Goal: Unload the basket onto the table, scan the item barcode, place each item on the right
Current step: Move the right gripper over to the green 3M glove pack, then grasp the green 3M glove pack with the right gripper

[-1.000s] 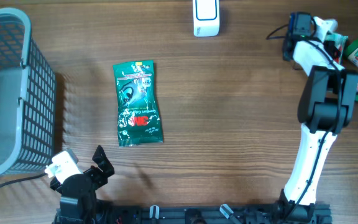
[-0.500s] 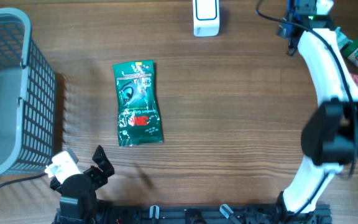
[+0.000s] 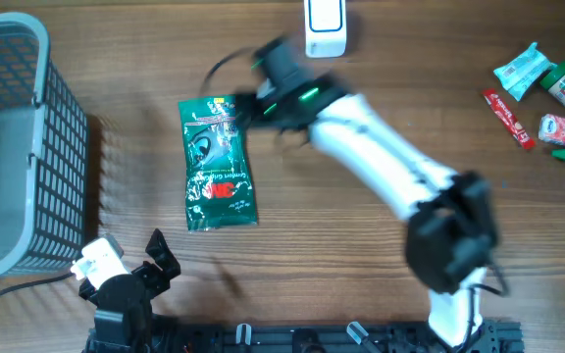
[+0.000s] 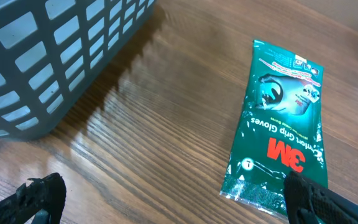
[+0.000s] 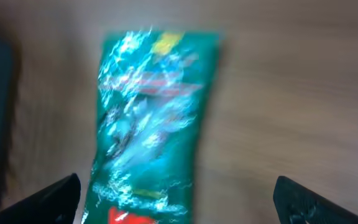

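While the right gripper (image 5: 178, 200) hung spread and empty over the green glove packet (image 3: 219, 164), the left gripper (image 4: 178, 200) sat spread near the front-left corner of the desk (image 3: 341, 279).

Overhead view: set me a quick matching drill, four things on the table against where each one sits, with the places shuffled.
Things:
1. green glove packet
2. grey basket
3. white device
4. red sachet

Places:
A. far edge of the table, near the middle
B. far right corner, among other small items
C. left end of the table
D. flat on the wood, left of centre

Pairs: 1-D, 2-C, 3-A, 4-B
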Available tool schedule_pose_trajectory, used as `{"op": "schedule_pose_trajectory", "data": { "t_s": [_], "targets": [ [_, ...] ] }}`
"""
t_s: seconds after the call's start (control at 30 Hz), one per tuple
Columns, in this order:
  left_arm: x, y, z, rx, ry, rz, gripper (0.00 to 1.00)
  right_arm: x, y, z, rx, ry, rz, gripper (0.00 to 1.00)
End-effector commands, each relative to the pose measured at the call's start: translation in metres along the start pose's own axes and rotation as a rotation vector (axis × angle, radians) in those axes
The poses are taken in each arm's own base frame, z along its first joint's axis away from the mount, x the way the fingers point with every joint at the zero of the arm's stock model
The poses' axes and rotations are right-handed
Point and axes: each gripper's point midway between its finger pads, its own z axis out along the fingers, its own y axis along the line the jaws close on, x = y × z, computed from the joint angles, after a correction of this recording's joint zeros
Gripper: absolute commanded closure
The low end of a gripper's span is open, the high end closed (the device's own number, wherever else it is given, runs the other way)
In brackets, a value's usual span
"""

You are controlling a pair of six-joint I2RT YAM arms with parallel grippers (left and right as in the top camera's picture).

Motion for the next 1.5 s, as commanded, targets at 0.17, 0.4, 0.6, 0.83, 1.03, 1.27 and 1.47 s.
{"op": "schedule_pose_trajectory", "data": {
  "t_s": [0.17, 0.4, 0.6, 0.83, 1.03, 1.27, 1.47],
  "targets": [
    [-0.001, 0.003, 0.000, -0.013, -0.012, -0.015, 0.00, 0.058, 0.029, 0.082, 0.155, -0.010, -0.238, 0.00],
    [-0.001, 0.003, 0.000, -0.013, -0.012, -0.015, 0.00, 0.088, 0.017, 0.112, 0.148, 0.098, -0.244, 0.33],
    [-0.001, 0.003, 0.000, -0.013, -0.011, -0.015, 0.00, 0.100, -0.012, 0.102, 0.247, 0.174, -0.248, 0.96],
    [-0.001, 0.003, 0.000, -0.013, -0.011, -0.015, 0.00, 0.088, -0.095, 0.047, 0.562, 0.225, -0.142, 0.96],
    [-0.001, 0.003, 0.000, -0.013, -0.011, -0.015, 0.00, 0.047, -0.054, 0.006, 0.395, 0.089, -0.109, 0.76],
    [-0.001, 0.003, 0.000, -0.013, -0.012, -0.015, 0.00, 0.030, -0.021, 0.019, 0.235, 0.012, -0.131, 0.00],
    [-0.001, 0.003, 0.000, -0.013, -0.011, -0.015, 0.00, 0.071, -0.024, 0.069, 0.217, 0.141, -0.154, 0.00]
  ]
}}
